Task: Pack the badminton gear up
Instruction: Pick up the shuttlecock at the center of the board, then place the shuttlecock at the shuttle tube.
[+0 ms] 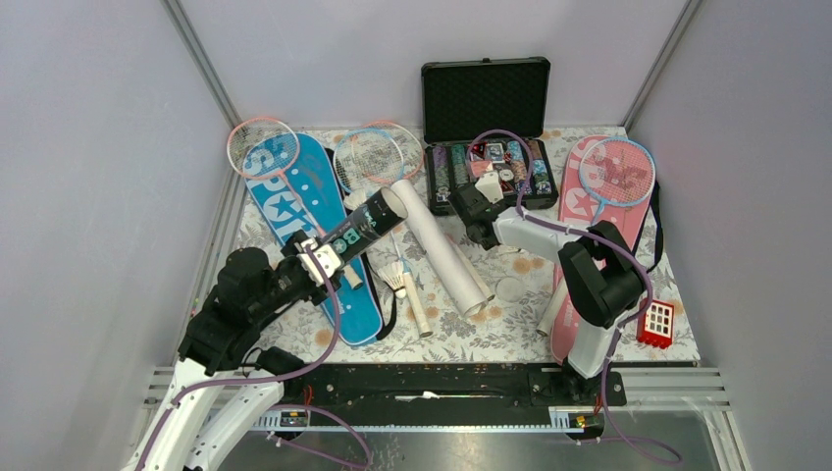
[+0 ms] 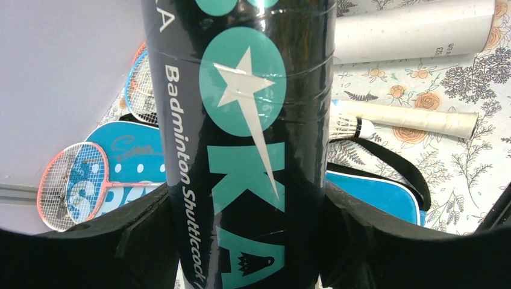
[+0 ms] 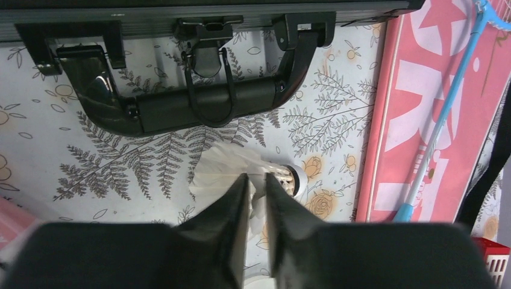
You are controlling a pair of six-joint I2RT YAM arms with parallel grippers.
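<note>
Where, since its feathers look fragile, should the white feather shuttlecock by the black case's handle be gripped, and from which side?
At the narrow end beside its round cork base, from straight above. The white feather shuttlecock lies on its side; the stems bunch tightly there, so probably crush least.
</note>
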